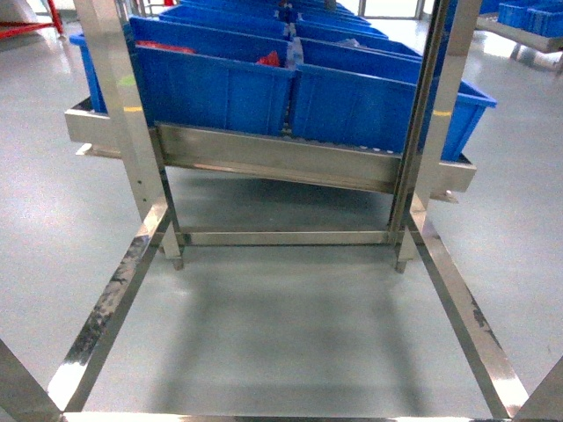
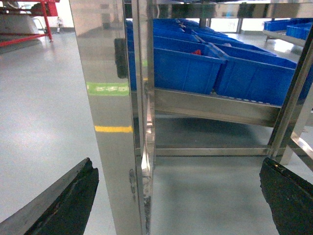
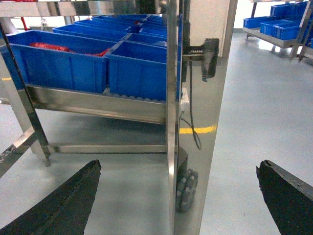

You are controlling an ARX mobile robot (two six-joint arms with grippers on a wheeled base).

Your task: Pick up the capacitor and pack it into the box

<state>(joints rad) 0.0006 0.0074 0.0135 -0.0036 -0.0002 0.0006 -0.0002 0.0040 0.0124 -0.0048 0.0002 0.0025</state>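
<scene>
Head view: neither arm shows. Ahead stands a steel rack carrying rows of blue crates; something red lies in one of them. The rack's lower frame runs along the grey floor. No pink box and no capacitor can be made out here.

Left wrist view: the left gripper is spread wide and holds nothing, its two dark fingers at the bottom corners. A steel post stands just ahead of it, nearer the left finger, with the crates further on, above and to the right.

Right wrist view: the right gripper is likewise wide apart and empty. A post with a black fitting rises straight ahead between its fingers; the crates sit ahead to the left and higher, one holding red items. A small wheel sits at the post's foot.

The step in hand seems to be approach and search. To do it well, both arms should likely rise above crate rims and steer clear of the posts, and the capacitor and box must be found before any reach.
</scene>
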